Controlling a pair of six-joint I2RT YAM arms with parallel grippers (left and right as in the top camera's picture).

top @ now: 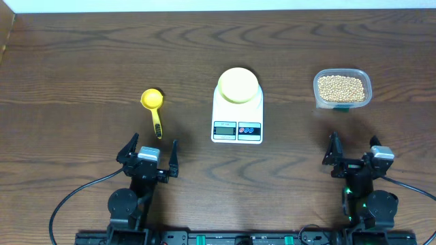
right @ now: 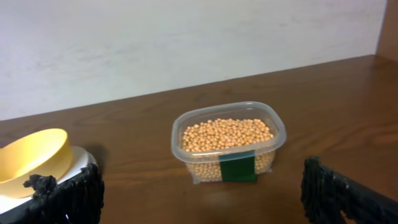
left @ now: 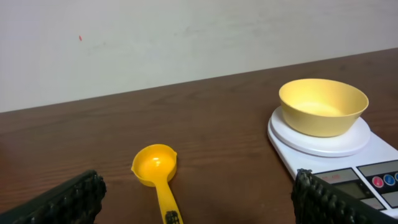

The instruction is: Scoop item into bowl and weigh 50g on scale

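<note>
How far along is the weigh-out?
Done: the bowl sits on the scale, empty. In hand: nothing; left gripper and right gripper are open, and the scoop lies untouched on the table. Left: all scooping of beans from the tub, and the weighing.

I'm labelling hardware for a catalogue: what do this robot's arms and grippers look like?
Both arms are black with round bases. The left gripper and right gripper each carry two black fingers with ribbed pads and a pale grey block between. A black cable curves away from each base.
</note>
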